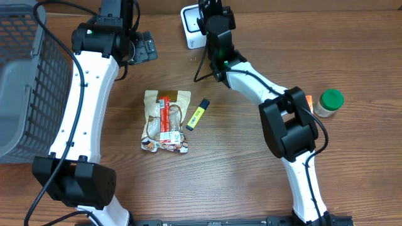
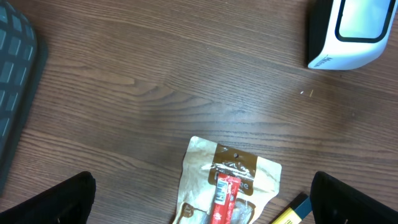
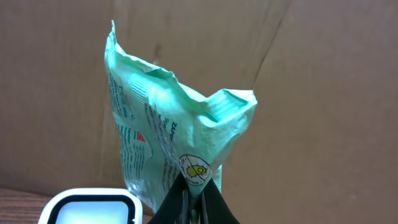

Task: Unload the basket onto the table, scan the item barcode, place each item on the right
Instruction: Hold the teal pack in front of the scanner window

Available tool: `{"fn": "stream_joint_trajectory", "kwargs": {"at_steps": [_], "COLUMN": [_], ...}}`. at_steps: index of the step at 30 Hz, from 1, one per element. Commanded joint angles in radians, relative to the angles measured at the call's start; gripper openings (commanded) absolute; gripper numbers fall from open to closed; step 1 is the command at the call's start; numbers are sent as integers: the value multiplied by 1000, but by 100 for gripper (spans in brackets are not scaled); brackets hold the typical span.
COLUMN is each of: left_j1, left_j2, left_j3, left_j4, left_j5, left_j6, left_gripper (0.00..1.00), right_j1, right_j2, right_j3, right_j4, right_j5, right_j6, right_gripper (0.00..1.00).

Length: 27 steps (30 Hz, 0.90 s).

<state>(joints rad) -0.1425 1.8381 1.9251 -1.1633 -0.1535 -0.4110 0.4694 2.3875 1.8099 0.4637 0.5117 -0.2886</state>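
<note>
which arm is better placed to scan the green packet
Right. The right jaws are shut on the packet and hold it up close by the scanner. The left jaws are open and empty, over the table near the snack bag, so that arm would first have to pick something up.

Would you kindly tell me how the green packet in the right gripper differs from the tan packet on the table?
The green packet is mint green with printed text; the tan packet is beige with a red label. The green packet is pinched at its lower end by the right gripper and stands upright in the air; the tan packet lies flat on the table, untouched. Both are soft pouches.
</note>
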Motion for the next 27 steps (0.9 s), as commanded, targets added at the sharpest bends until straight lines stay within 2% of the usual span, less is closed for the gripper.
{"fn": "stream_joint_trajectory", "kwargs": {"at_steps": [1, 27], "left_j1": [-2, -2], "left_j2": [-26, -26], "left_j3": [21, 20], "left_j4": [0, 0], "left_j5": [-6, -6], "left_j6": [15, 15], "left_gripper": [100, 100], "right_j1": [3, 70], "right_j2": [32, 84], "right_j3": [11, 11], "right_j4": [37, -3], "right_j5": [18, 11], "right_j6": [8, 10], "right_gripper": [4, 4]}}
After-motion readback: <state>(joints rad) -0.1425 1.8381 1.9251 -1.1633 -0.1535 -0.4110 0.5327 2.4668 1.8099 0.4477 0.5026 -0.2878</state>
